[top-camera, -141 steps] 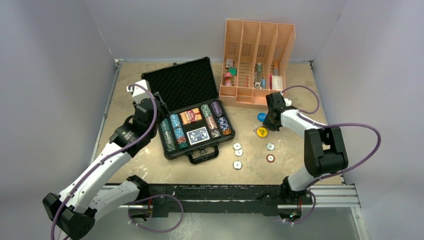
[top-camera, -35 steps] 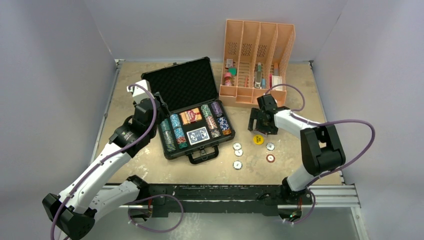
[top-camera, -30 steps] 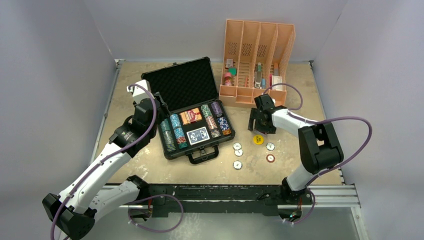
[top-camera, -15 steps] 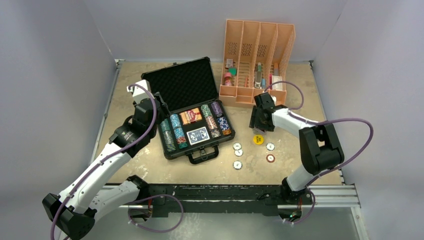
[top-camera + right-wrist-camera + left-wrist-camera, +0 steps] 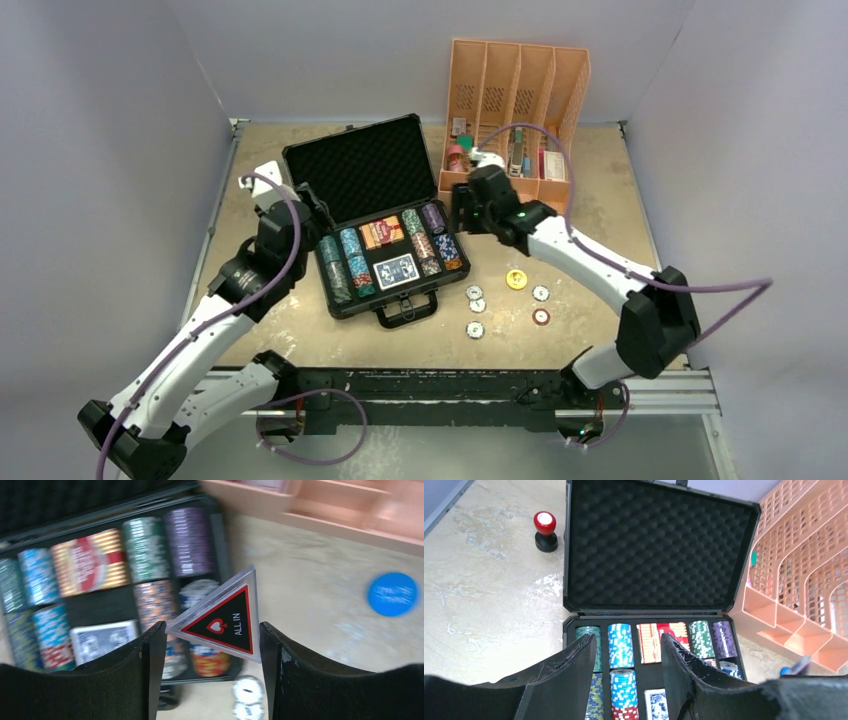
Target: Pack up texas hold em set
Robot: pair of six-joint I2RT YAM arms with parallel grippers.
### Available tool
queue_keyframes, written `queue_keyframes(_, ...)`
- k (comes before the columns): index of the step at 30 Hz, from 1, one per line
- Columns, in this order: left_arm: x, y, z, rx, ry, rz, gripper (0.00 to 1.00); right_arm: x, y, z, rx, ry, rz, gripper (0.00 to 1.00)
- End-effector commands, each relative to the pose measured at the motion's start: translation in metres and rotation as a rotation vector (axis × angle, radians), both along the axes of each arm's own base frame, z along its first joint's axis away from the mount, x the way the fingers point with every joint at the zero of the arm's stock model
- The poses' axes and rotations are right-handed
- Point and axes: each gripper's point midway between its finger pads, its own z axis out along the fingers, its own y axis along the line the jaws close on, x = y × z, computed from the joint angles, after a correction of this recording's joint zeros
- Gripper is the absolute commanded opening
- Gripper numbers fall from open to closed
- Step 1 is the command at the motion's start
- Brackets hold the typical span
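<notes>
The right gripper has its jaws clamped on a triangular "ALL IN" plaque, held in the air above the right-hand edge of the open black briefcase. The hold looks thin. One finger meets a corner of the triangle and the other a straight edge, so the plaque could pivot or slide out, most likely as the wrist tips to lower it. It would then drop onto the poker chip stacks or onto the table beside the case. Placement is a second risk: the chip rows on the case's right side look full, and a plaque left lying proud on top of them would probably keep the lid from closing. Which free slot suits it cannot be told from here.

The left gripper hangs over the left part of the case with its jaws apart and nothing between them. With both arms above one case, a wide swing by either could bring them together. The orange desk organizer stands just beside the case's back right corner, close to the right wrist. Right of the case, loose on the table, lie a yellow dealer button, a blue button and several small white discs — none of them packed yet. A red-topped black cylinder stands just left of the lid.
</notes>
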Motion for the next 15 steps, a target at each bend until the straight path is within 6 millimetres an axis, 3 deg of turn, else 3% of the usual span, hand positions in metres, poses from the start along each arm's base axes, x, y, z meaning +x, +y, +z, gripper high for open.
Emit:
queue_keyframes(1, -0.001, 0.013, 0.056, -0.090, -0.158, 0.064, 0.50, -0.014, 0.078, 0.017, 0.026, -0.028, 0.150, 0.58)
queue_keyframes(5, -0.008, 0.023, 0.086, -0.101, -0.226, 0.087, 0.50, -0.038, 0.129, 0.000, -0.010, 0.016, 0.234, 0.58)
queue_keyframes(15, -0.015, 0.029, 0.141, -0.137, -0.345, 0.081, 0.51, -0.072, 0.181, -0.041, -0.105, 0.118, 0.310, 0.59)
